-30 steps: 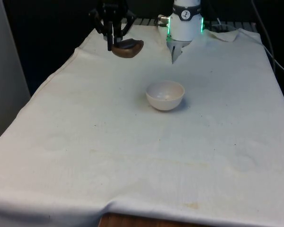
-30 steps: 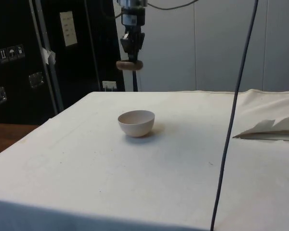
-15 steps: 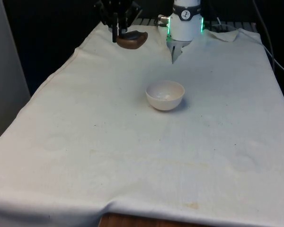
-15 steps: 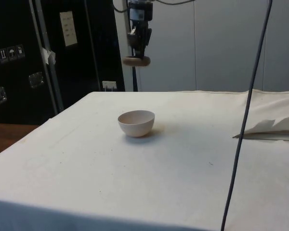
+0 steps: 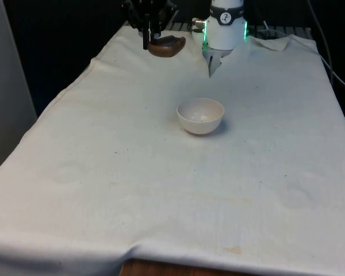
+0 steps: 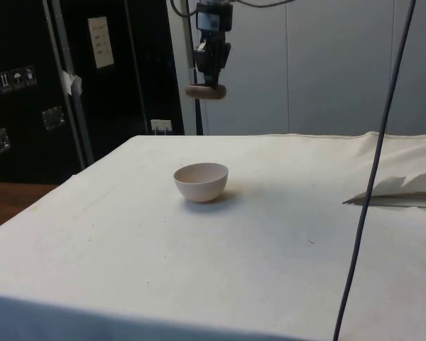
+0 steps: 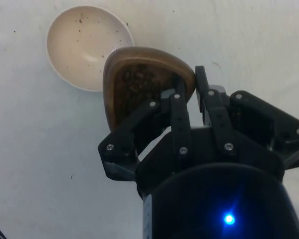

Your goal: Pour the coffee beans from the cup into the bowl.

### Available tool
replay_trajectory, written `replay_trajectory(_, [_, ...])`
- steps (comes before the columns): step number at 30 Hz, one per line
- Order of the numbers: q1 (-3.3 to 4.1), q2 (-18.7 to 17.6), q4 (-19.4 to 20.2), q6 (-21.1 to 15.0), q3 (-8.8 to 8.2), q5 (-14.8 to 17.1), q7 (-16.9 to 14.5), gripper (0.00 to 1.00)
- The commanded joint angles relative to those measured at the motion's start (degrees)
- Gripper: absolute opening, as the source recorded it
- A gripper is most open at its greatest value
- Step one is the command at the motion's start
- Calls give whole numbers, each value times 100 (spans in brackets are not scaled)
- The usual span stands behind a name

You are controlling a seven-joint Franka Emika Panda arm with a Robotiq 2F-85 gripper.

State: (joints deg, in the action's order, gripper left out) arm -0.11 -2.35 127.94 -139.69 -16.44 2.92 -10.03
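Gripper point(image 5: 150, 35) clamped on the rim of the brown wooden cup point(image 5: 166, 46), carried level and high above the white cloth point(image 5: 161, 190), short of the bowl point(image 5: 200, 115) toward its robot side. Beans dark inside the cup point(image 7: 139, 82); bowl point(image 7: 84, 45) holding only a few specks. Best to bring the cup's lip squarely over the bowl's middle first, lower close to the rim, then tilt slowly so beans drop inside and none bounce onto the cloth
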Motion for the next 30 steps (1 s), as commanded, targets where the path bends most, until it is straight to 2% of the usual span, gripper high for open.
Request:
replay_trajectory(1, [0, 0, 6, 0, 0, 0, 29, 3])
replay_trajectory(2, [0, 40, 69, -80, -17, -92, 166, 3])
replay_trajectory(7, [0, 29, 74, -69, -29, -80, 338, 3])
replay_trajectory(8, [0, 6, 34, 0, -17, 0, 252, 3])
replay_trajectory(9, [0, 23, 69, -69, -29, -80, 367, 3])
replay_trajectory(15, [0, 0, 74, -74, -34, -86, 590, 3])
replay_trajectory(16, [0, 6, 52, 0, -23, 0, 481, 3])
replay_trajectory(18, [0, 0, 74, -74, -40, -86, 647, 3])
replay_trajectory(24, [6, 6, 86, -97, -40, -126, 842, 3])
replay_trajectory(25, [0, 0, 57, -6, -29, -11, 722, 3])
replay_trajectory(26, [6, 6, 92, -109, -40, -143, 871, 3])
replay_trajectory(30, [11, 23, 132, -166, -11, -241, 1014, 3])
